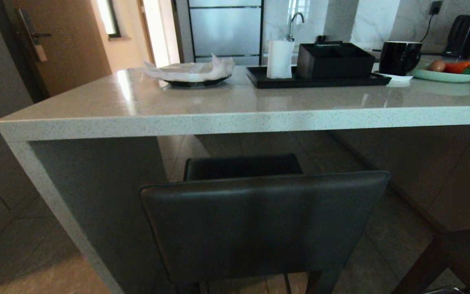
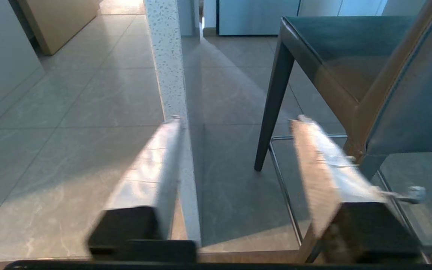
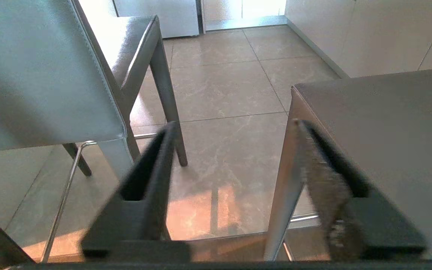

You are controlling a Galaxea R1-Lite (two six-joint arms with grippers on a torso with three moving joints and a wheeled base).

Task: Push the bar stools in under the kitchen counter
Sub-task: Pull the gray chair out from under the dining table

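Directly before the camera, one bar stool point(image 1: 259, 220) is seen from behind, its dark backrest nearest and its square seat reaching just under the thick pale edge of the kitchen counter point(image 1: 235, 118). A second bar stool point(image 3: 388, 150) is found to the right, only its corner caught at the lower right of the head view; in the right wrist view its seat fills one side, well apart from the first stool's legs.

Neither arm is visible from the head. The left gripper point(image 2: 234, 120) is held low beside the first stool, above the tiled floor point(image 2: 69, 131), pointing toward the counter's speckled side panel point(image 2: 165, 56); its jaws are spread, with nothing between them. The right gripper point(image 3: 234, 125) is held low between the two stools, its jaws likewise spread and empty.

On the counter top a black tray point(image 1: 320, 81) with a paper roll point(image 1: 280, 59), a black mug point(image 1: 398, 57) and a plate of vegetables point(image 1: 443, 75) are set.
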